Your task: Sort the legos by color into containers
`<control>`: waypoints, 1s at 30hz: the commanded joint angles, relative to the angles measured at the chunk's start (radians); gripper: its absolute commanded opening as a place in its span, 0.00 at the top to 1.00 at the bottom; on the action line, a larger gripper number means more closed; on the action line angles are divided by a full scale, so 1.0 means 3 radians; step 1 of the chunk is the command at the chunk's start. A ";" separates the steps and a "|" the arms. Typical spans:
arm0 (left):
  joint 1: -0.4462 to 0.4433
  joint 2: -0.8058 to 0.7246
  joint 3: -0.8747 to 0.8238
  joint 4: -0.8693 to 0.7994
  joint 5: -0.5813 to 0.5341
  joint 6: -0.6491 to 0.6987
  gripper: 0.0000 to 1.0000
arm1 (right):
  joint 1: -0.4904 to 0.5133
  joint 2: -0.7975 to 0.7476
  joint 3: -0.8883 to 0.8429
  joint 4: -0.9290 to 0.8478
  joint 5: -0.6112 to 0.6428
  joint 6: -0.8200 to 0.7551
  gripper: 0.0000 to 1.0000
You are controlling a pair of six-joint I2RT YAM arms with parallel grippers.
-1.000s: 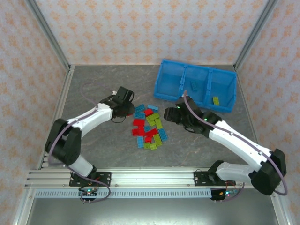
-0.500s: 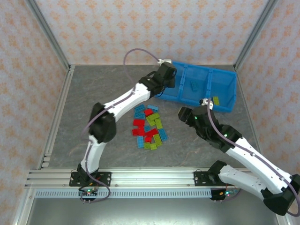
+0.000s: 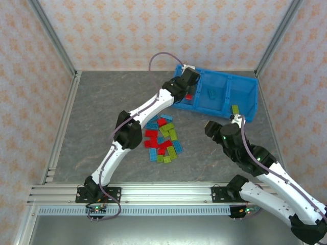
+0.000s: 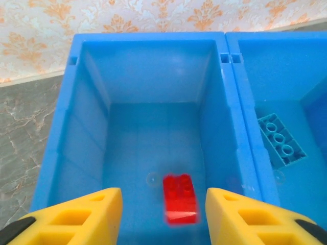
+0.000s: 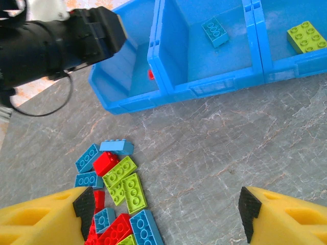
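Your left gripper [image 4: 163, 204] is hanging over the left box of the long bright-blue plastic bin [image 4: 148, 37]. Its yellow fingers [image 4: 76, 217] are standing apart and are not pinching anything. A small red studded plastic brick [image 4: 180, 199] is showing inside that left box, right under the gap between the fingers. It is looking a bit blurry, so you cannot tell if it is lying flat on the bottom.

A small blue studded brick [image 4: 281, 145] is lying in the middle box. A lime green studded brick [image 5: 306, 35] is lying in the right box.

From above, your left arm is reaching far across the grey marbled table [image 3: 102, 132] to the bin [image 3: 225, 74].

Your right gripper [image 5: 166, 206] is hovering over the table near the front of the bin. Its fingers [image 5: 51, 219] are standing wide apart with nothing between them.

The pile of red, blue and lime green bricks [image 3: 162, 140] is lying on the table in front of the bin, between your two arms and close to the bin. In the right wrist view the pile [image 5: 115, 199] is sitting just beside the left finger.
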 commanded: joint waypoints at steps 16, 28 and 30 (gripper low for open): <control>-0.0230 -0.4508 -0.4864 0.0698 0.0489 0.0447 0.49 | 0.0051 0.2345 0.0439 0.0506 -0.1547 -0.0637 0.31; -0.0225 -0.5037 -0.6201 0.1654 0.0166 0.0771 0.38 | 0.0092 0.2996 0.0460 0.0798 -0.1710 -0.0519 0.48; -0.0225 -0.5110 -0.6296 0.1742 0.0121 0.0767 0.34 | 0.0107 0.3016 0.0394 0.0836 -0.1796 -0.0489 0.49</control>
